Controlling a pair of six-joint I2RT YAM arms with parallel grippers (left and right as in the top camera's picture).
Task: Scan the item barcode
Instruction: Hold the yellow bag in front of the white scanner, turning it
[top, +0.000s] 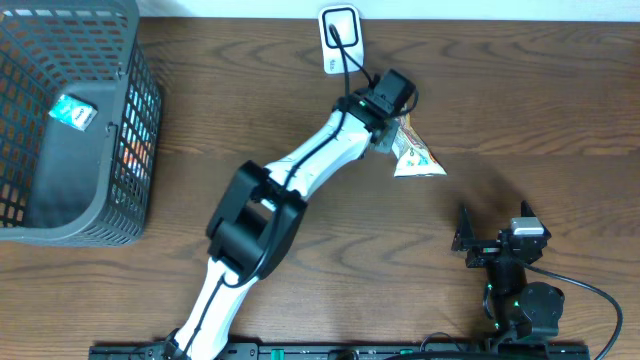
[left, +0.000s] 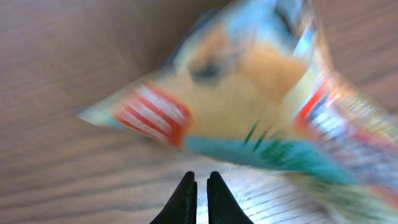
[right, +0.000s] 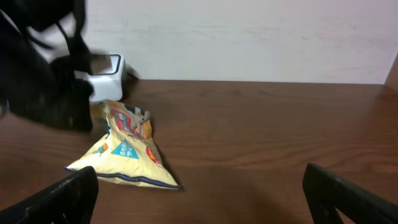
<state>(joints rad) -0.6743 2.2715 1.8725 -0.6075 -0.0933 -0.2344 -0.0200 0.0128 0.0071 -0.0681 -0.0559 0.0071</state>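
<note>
- Two end effectors are in view. The left end effector (left: 201, 178) has its fingers drawn almost together, with nothing between them and only bare wood showing through the narrow slit.
- Just past its tips lies the snack bag (left: 249, 106). It is blurred in the left wrist view, yellow and orange with red stripes and a teal band.
- From overhead, the left end effector (top: 398, 125) sits over the upper end of the bag. Whether it touches the bag cannot be told.
- The right end effector (right: 205, 199) stands wide open and empty, near the front edge of the table (top: 530, 100) and well apart from the bag.
- The bag rests on the table towards the far side, with its crimped top pointing towards the white scanner (right: 106, 68).
- The scanner stands near the table's far edge, close to the bag, with the left arm reaching in between them.
- A grey basket (top: 140, 170) sits at the table's far left corner, well apart from the bag, and holds a small packet (top: 72, 112).
</note>
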